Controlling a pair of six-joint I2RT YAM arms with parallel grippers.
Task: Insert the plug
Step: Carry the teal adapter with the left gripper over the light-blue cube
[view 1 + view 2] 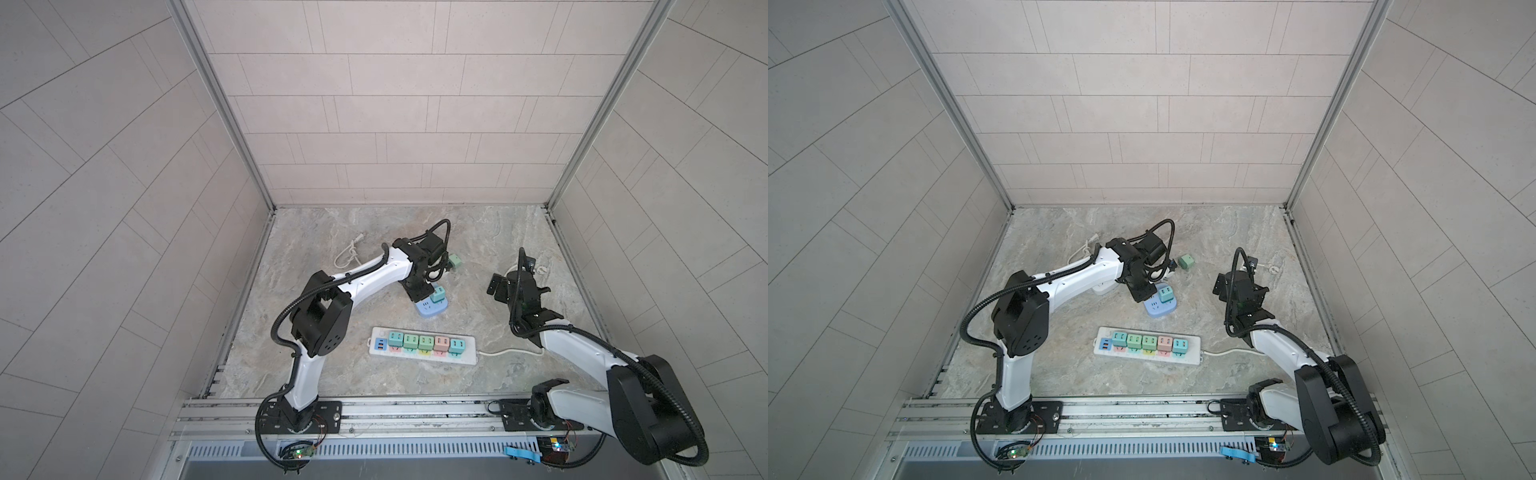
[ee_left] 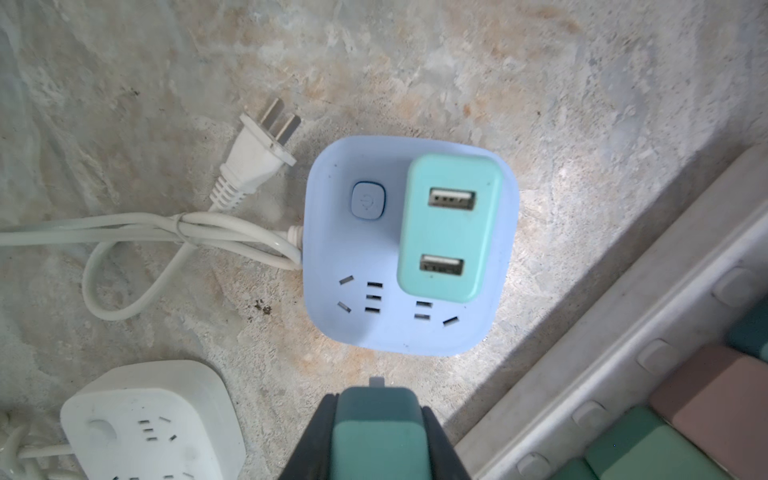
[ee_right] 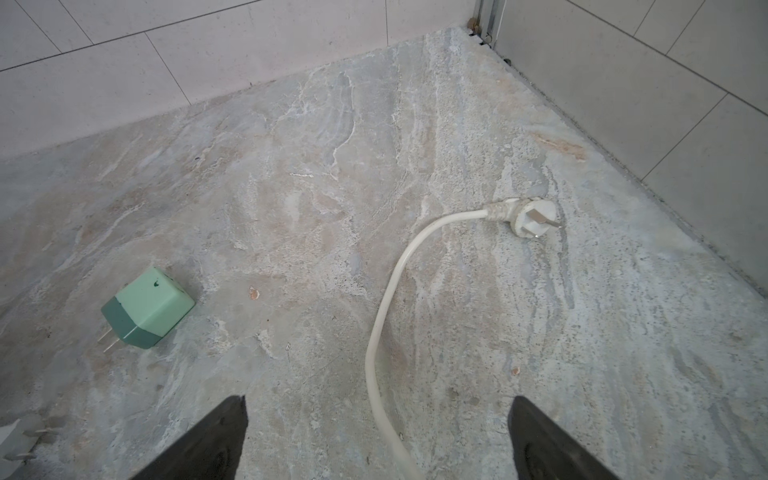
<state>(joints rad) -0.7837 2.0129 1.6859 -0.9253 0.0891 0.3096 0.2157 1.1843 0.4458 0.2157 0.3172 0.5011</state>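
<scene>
- Left gripper (image 2: 377,405) is clamped on a teal plug (image 2: 376,432); what looks like one prong pokes out.
- It hangs just upper left of a blue socket block (image 1: 428,311), mid-frame in both top views; another charger (image 2: 451,226) is seated there.
- Right gripper (image 3: 380,399), right of centre, stands spread and empty over a white cable (image 3: 386,299).

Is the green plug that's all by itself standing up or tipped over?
Tipped over. The green plug lies on its side on the stone tabletop, with its two prongs pointing sideways, plugged into nothing.
</scene>
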